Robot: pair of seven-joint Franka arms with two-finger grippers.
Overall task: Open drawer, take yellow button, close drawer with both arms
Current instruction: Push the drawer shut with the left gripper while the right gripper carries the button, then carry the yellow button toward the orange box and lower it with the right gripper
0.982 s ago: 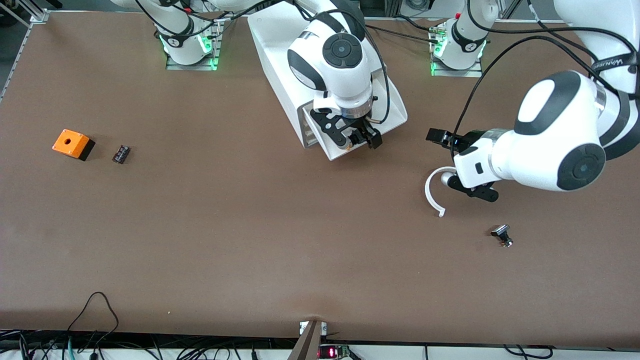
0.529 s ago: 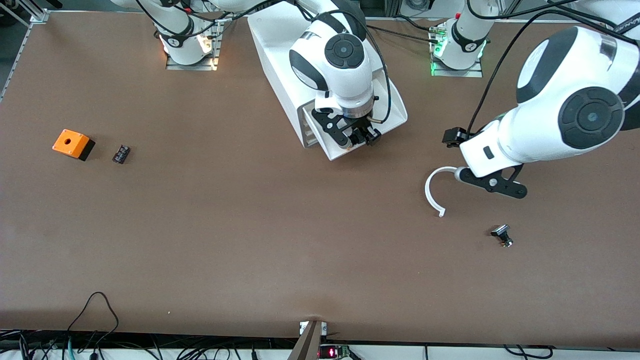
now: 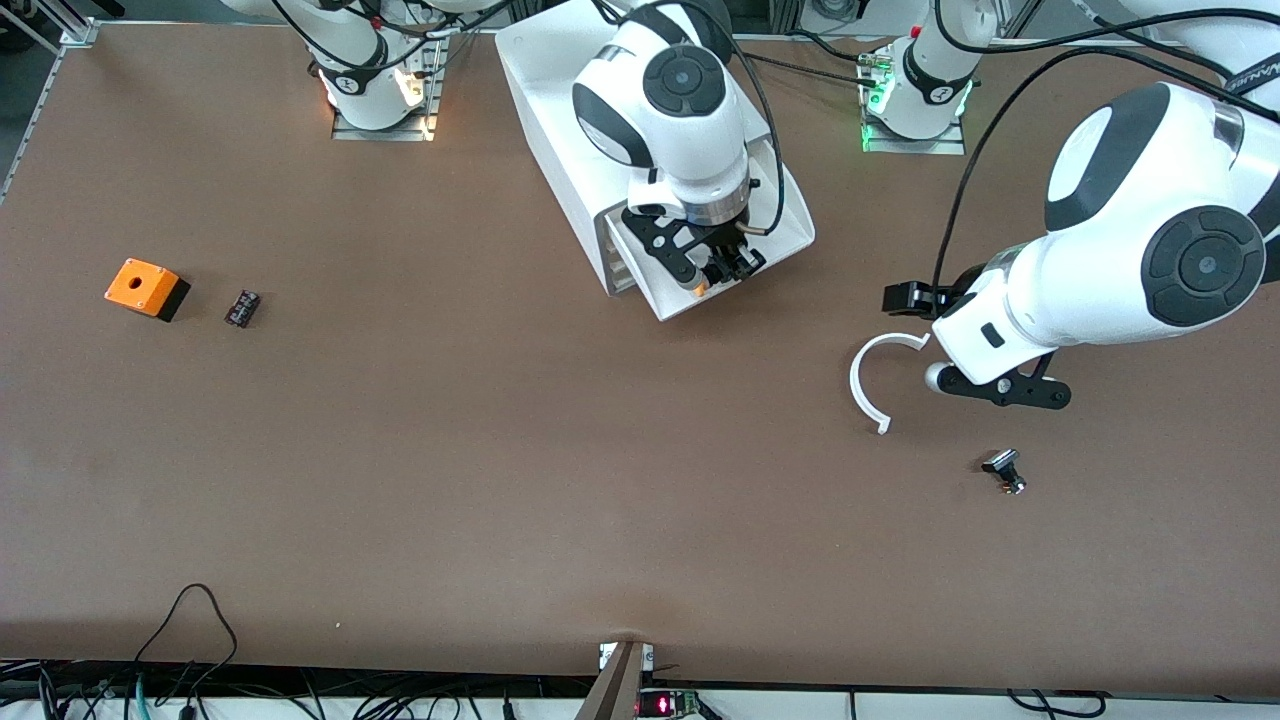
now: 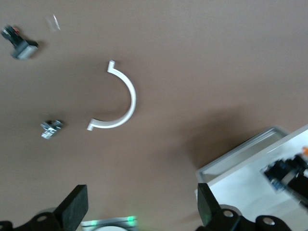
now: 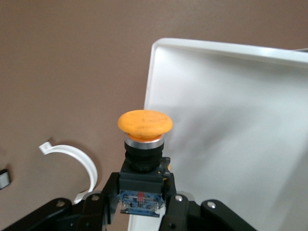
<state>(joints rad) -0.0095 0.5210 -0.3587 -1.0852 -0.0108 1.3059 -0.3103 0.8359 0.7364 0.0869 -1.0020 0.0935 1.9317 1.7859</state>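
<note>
The right gripper [image 3: 728, 268] clasps the button [image 5: 144, 139] by its black body, orange cap outward, over the pulled-out drawer [image 3: 770, 235] of the white cabinet [image 3: 545, 90]. The left gripper [image 4: 139, 211] hangs spread wide above the table [image 3: 450, 450], near a white curved piece [image 3: 862, 385].

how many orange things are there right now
2: the orange box on the table toward the right arm's end, and the button in the right hand over the drawer.
</note>
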